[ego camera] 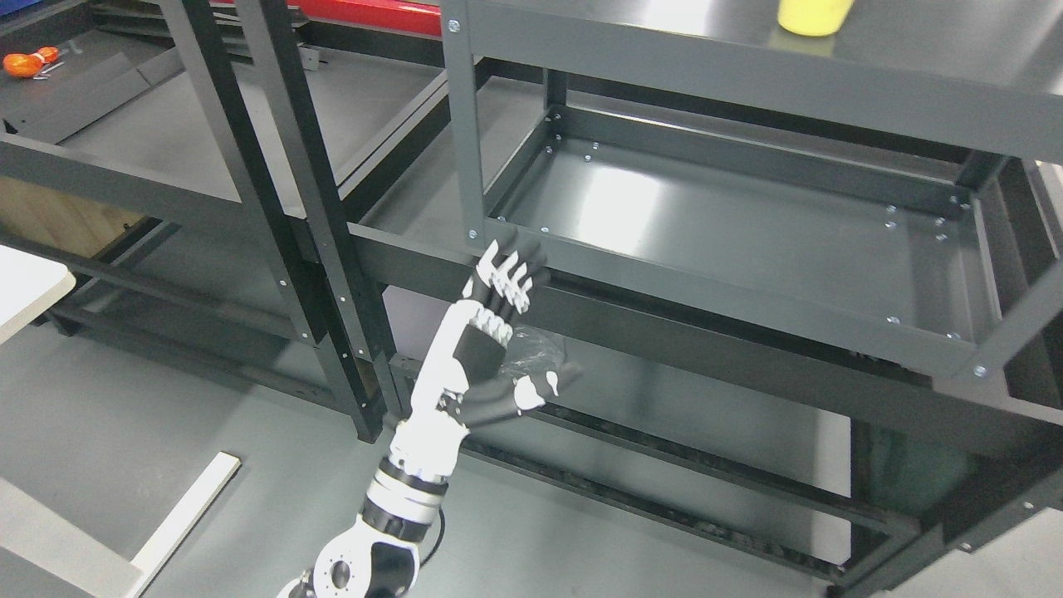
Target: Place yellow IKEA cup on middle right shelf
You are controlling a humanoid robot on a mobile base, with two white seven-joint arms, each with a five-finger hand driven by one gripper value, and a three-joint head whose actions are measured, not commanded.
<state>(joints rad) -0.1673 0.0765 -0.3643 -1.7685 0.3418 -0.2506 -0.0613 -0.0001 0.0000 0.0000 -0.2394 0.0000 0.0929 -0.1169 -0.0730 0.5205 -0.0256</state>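
The yellow cup [814,17] stands upright on the upper grey shelf [664,58] of the right-hand rack, at the top edge of the head view; only its lower part shows. My left hand [527,328] is raised in front of the front rail of the shelf below [747,232], at that shelf's left front corner. Its fingers are spread and hold nothing. It is far below and left of the cup. The right arm is out of view.
A second dark rack [274,166] stands to the left, its upright posts close to my left arm. An orange object [25,62] lies on a surface at the far left. A white table corner [25,286] and a white board [178,515] are at the lower left.
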